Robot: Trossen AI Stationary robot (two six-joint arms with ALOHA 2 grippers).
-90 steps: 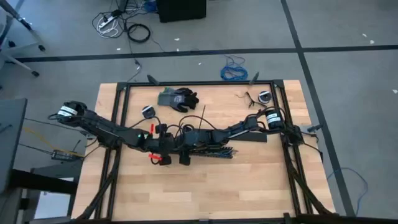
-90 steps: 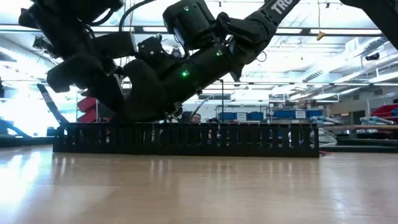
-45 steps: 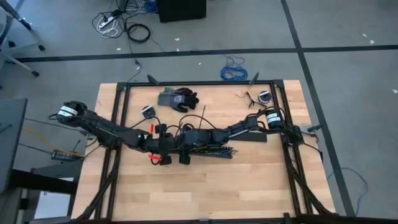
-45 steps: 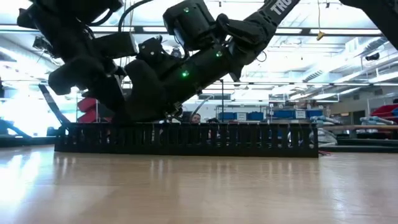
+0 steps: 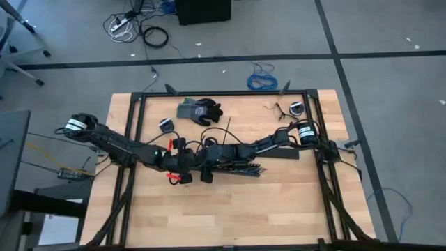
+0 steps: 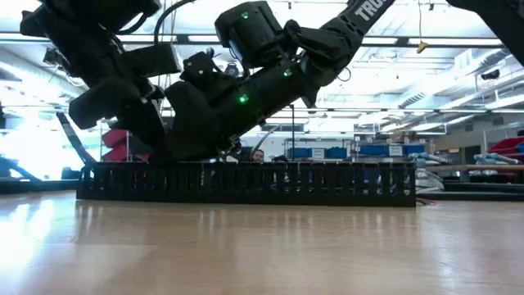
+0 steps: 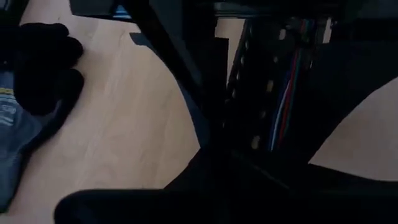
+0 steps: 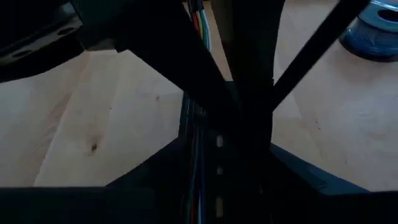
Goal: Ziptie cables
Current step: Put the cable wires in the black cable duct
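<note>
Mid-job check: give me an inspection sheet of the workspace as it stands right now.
Surface: wooden table, front half bare.
Job's things: coloured cables lying in a black slotted strip at table centre.
Clutter: glove at the back; spools and.
Grippers: left gripper and right gripper meet over the strip; fingers hidden.
Cables: blue coiled cable on the floor.
Surroundings: workshop hall beyond the table; nothing seen moving.
</note>
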